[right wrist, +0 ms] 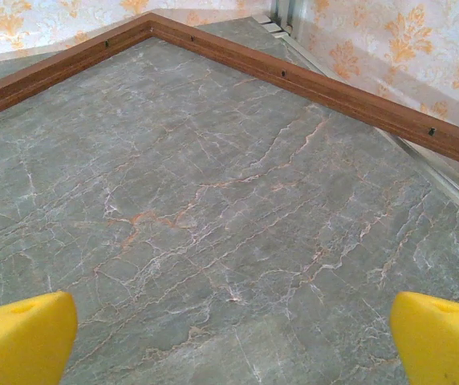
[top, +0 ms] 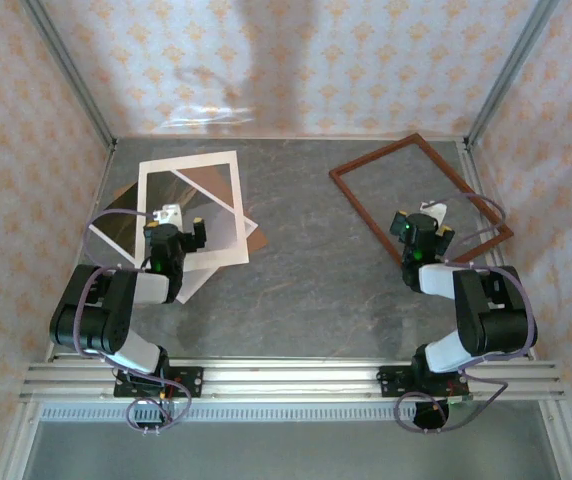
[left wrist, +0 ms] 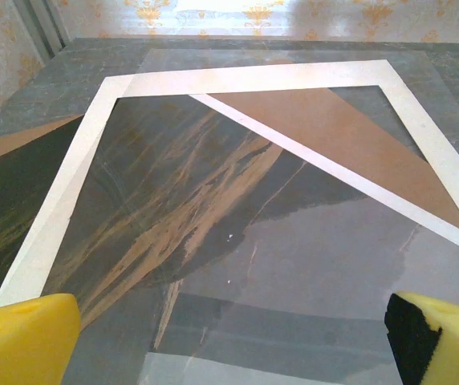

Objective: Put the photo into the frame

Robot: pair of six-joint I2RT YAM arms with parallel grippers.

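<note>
The grey marbled table (top: 306,280) carries everything. At its far right lies the frame (top: 376,153), a thin reddish-brown rectangle turned at an angle, with bare tabletop showing through its opening. The right gripper (top: 421,222) sits above that opening, its yellow fingers spread wide with nothing between them. Its wrist camera looks across stone towards a far corner of the frame (right wrist: 294,76).

At the far left a loose stack lies well apart from the frame. On top is a white border mat (top: 189,160), and through its window a brown cardboard backing (top: 211,180) shows beside a narrow white diagonal strip. The photo (top: 121,235) lies flat beneath the mat, skewed, with one dark end sticking out past the mat's left edge. In the left wrist view its hazy grey and brown landscape (left wrist: 173,200) fills much of the window. The left gripper (left wrist: 229,337) hangs over the near part of the stack, fingers wide apart and gripping nothing.
</note>
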